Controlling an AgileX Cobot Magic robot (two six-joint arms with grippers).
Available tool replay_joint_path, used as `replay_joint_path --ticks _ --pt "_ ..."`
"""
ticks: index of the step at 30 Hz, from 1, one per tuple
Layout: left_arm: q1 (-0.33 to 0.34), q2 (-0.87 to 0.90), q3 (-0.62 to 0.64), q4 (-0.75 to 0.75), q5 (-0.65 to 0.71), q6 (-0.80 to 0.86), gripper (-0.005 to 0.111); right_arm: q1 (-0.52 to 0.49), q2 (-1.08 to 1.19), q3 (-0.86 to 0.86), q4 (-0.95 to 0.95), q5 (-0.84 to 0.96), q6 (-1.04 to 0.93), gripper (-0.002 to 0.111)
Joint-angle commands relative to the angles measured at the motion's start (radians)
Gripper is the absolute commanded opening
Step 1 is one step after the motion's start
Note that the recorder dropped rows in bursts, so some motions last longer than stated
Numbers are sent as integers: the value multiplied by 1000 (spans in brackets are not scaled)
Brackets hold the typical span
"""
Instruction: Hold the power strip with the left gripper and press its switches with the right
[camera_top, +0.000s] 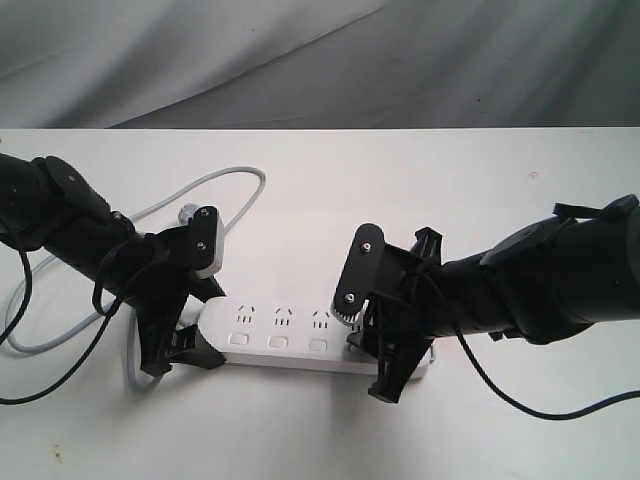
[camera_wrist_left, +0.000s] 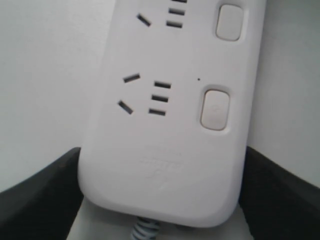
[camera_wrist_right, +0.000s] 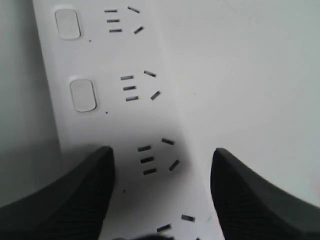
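The white power strip (camera_top: 285, 335) lies across the middle of the table, its grey cord (camera_top: 232, 180) looping away to the back left. My left gripper (camera_top: 198, 312) is shut on the strip's cord end. In the left wrist view both black fingers (camera_wrist_left: 42, 197) press the strip's (camera_wrist_left: 165, 150) sides. Two switches (camera_wrist_left: 215, 109) show there. My right gripper (camera_top: 370, 345) stands open astride the strip's other part, one finger on each long side. In the right wrist view one of its fingers (camera_wrist_right: 70, 200) covers the spot in the switch row below two visible switches (camera_wrist_right: 83, 95). The other finger sits off the socket side.
A plug (camera_top: 187, 212) lies behind the left gripper on the white table (camera_top: 480, 180). Loose black cables (camera_top: 25, 300) hang from both arms. A grey cloth backdrop (camera_top: 320, 60) rises behind the table's far edge.
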Motion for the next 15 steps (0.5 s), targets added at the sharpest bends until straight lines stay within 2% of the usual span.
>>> replay_joint_path --ticks 1,8,15 --pt "-2 -4 -4 -13 0 -6 56 3 34 42 -14 -11 -16 54" --pt "-2 -4 -4 -13 0 -6 56 3 -37 25 5 -11 -16 54" --pt "-2 -4 -4 -13 0 -6 56 2 -241 34 5 -20 -8 54"
